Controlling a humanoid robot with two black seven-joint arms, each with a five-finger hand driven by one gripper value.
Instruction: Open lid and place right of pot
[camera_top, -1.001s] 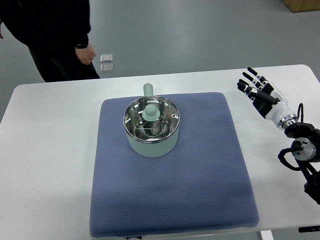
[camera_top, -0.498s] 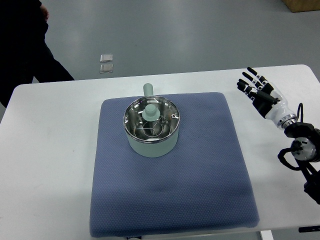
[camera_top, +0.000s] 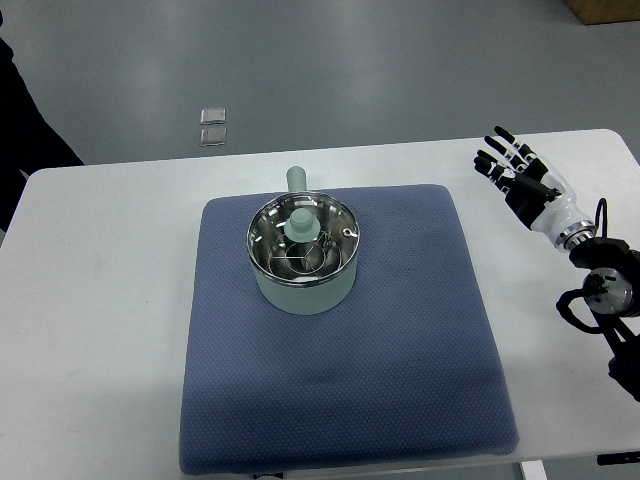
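A pale green pot (camera_top: 302, 288) stands on a blue mat (camera_top: 340, 380) in the middle of the white table. A glass lid (camera_top: 322, 237) with a green knob (camera_top: 301, 221) sits on the pot. The pot's stub handle (camera_top: 296, 179) points to the far side. My right hand (camera_top: 512, 165) is at the table's right side, well to the right of the pot, with its fingers spread and holding nothing. My left arm does not show.
The mat covers the table's middle; bare table (camera_top: 100, 300) lies to the left and right of it. A person in dark clothes (camera_top: 25, 140) stands at the far left edge. Two small square tiles (camera_top: 212, 125) lie on the floor beyond the table.
My right hand has lifted slightly up. The person has moved left, mostly out of the picture. The pot and lid have not moved.
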